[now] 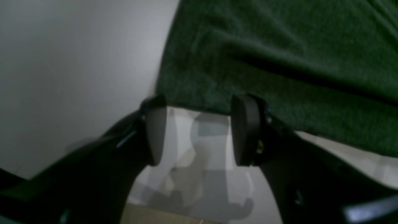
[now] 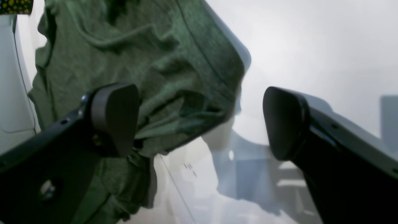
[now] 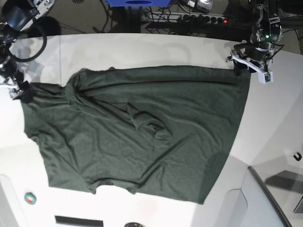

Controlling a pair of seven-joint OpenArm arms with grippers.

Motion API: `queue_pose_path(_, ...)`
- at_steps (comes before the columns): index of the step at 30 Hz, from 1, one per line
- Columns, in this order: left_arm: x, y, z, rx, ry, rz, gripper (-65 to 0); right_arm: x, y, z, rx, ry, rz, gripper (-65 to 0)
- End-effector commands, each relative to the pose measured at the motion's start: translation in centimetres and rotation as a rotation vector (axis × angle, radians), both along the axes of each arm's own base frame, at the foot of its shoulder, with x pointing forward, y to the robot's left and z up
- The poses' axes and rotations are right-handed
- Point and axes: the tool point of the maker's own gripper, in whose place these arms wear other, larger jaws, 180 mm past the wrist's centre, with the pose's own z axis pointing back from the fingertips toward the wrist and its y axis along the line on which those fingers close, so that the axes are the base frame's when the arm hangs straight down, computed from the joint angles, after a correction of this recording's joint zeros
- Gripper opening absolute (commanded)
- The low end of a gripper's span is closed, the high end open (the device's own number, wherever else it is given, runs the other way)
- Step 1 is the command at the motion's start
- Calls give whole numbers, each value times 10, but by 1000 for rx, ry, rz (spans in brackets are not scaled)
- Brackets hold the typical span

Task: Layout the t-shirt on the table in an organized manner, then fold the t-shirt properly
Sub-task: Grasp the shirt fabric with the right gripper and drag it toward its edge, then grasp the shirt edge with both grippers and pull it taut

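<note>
Large dark green thin-fabric t-shirt (image 3: 137, 132) lies spread across the white table (image 3: 142, 47), wrinkled mid-body (layout nearly done; folding not begun). Left gripper (image 1: 194, 130) half-open, empty, at hem corner. Right gripper (image 2: 200, 121) wide open, beside sleeve.

The white table (image 3: 142, 47) carries the t-shirt (image 3: 137, 127) (spread, wrinkled).
</note>
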Motion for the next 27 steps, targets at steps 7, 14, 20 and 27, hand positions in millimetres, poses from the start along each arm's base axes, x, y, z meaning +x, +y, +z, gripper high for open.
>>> queue_pose_path(7, -2, 38, 12, -104, -94, 203, -263, 20, 29, -2, 8, 17, 125, -84)
queue_pose_path(14, -4, 16, 3, -173, -80, 189, -186, 15, 35, -14, 45, 46, 127, -459)
queue_pose_path(20, -7, 5, -3, -205, -78, 211, -132, 14, 37, -15, 47, 53, 136, -638)
queue_pose_path(27, -1, 4, -12, -227, -75, 236, -132, 10, 27, -14, 27, 62, 134, -647)
